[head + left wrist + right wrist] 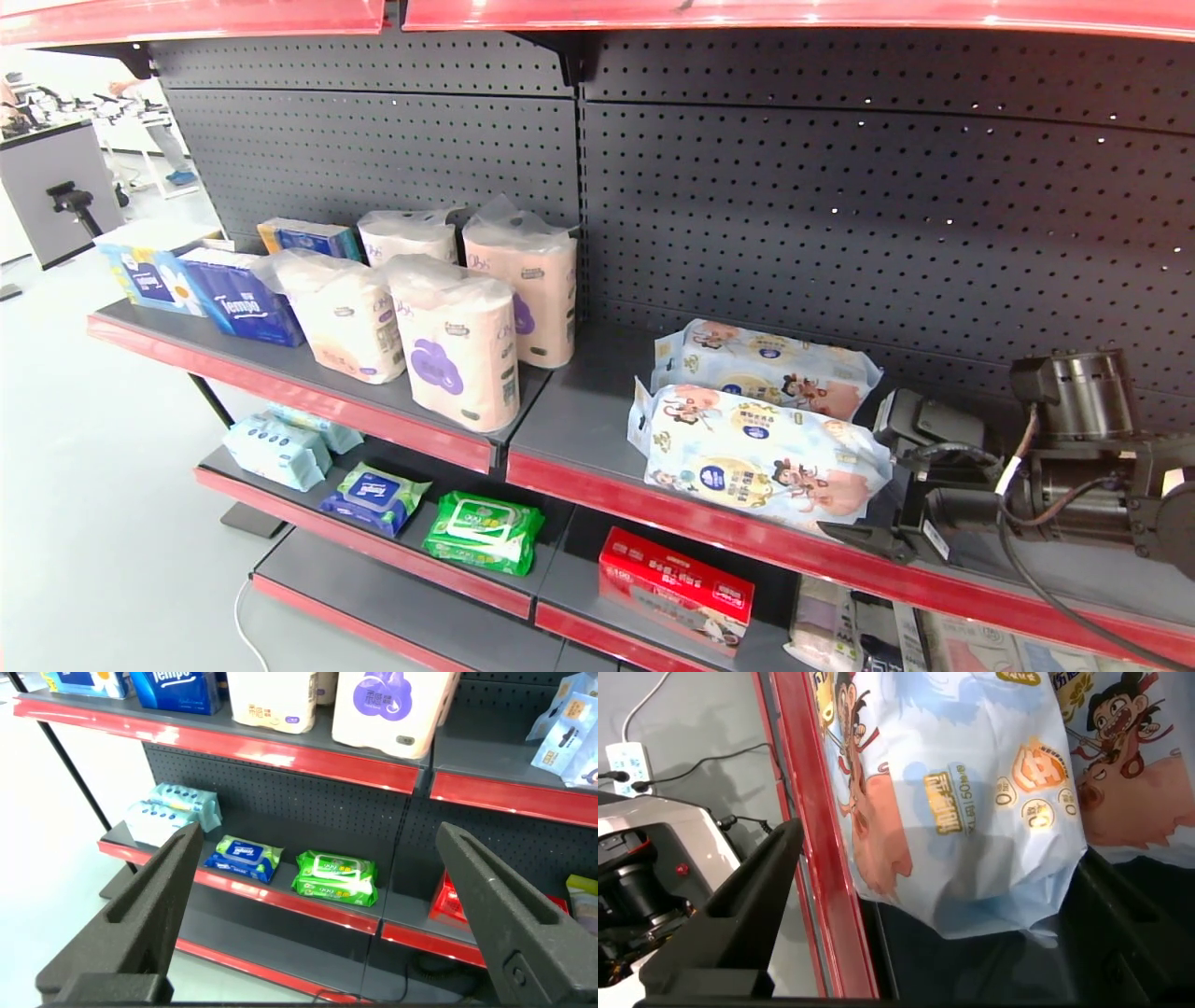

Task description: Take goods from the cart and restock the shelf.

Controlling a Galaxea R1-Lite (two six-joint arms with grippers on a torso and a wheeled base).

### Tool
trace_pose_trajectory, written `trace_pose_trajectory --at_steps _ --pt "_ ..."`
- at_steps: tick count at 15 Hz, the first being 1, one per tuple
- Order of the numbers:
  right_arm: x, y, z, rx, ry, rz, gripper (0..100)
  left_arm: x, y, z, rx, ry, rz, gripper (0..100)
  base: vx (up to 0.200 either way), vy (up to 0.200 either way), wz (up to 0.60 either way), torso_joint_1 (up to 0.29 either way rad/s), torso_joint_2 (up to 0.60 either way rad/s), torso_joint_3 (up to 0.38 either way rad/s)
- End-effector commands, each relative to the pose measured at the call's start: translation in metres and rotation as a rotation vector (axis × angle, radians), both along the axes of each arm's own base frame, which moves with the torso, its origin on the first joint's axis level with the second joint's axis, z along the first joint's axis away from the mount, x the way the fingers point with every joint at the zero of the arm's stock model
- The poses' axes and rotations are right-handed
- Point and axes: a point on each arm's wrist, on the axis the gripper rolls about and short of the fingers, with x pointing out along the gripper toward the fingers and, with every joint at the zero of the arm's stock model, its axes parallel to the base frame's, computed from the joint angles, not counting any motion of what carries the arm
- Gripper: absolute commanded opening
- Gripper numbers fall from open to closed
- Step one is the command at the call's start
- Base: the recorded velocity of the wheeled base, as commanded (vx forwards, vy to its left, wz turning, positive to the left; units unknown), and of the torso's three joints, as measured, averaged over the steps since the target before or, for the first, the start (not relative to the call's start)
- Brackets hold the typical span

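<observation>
Lying within spread right gripper (938, 854), cartoon-printed pack (971, 784), shelf (817, 859) edge

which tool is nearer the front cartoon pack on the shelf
Right. The right tool straddles the end of the front cartoon pack, open; the left tool faces the lower shelves, well apart from it.

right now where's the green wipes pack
In the head view the green wipes pack lies on the lower shelf, left of centre, between the blue wipes pack and the red box.
</observation>
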Motion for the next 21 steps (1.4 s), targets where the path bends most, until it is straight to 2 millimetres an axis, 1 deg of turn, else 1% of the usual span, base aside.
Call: trace_pose_trajectory --at_steps 1,4,7,12,15,17,18,19,21 --pt "-0.001 -0.003 0.003 0.003 -0.014 -0.013 100 0.000 0.000 0.000 0.000 0.000 0.000 100 0.000 0.000 0.00 0.000 0.00 0.000" --pt "-0.003 -0.013 0.008 0.009 -0.028 -0.048 100 0.000 0.000 0.000 0.000 0.000 0.000 100 0.000 0.000 0.00 0.000 0.00 0.000" --pt "-0.010 -0.021 0.007 0.020 -0.019 -0.061 100 0.000 0.000 0.000 0.000 0.000 0.000 100 0.000 0.000 0.00 0.000 0.00 0.000" --pt "-0.017 -0.023 0.021 0.045 -0.064 -0.072 100 0.000 0.000 0.000 0.000 0.000 0.000 100 0.000 0.000 0.00 0.000 0.00 0.000" --pt "-0.026 -0.026 0.033 0.091 -0.095 -0.095 100 0.000 0.000 0.000 0.000 0.000 0.000 100 0.000 0.000 0.00 0.000 0.00 0.000" --pt "-0.037 -0.026 0.042 0.183 -0.068 -0.171 100 0.000 0.000 0.000 0.000 0.000 0.000 100 0.000 0.000 0.00 0.000 0.00 0.000" --pt "-0.044 -0.027 0.046 0.245 -0.049 -0.239 100 0.000 0.000 0.000 0.000 0.000 0.000 100 0.000 0.000 0.00 0.000 0.00 0.000" --pt "-0.052 -0.029 0.050 0.280 -0.046 -0.308 100 0.000 0.000 0.000 0.000 0.000 0.000 100 0.000 0.000 0.00 0.000 0.00 0.000" --pt "-0.064 -0.031 0.060 0.330 -0.075 -0.384 100 0.000 0.000 0.000 0.000 0.000 0.000 100 0.000 0.000 0.00 0.000 0.00 0.000"
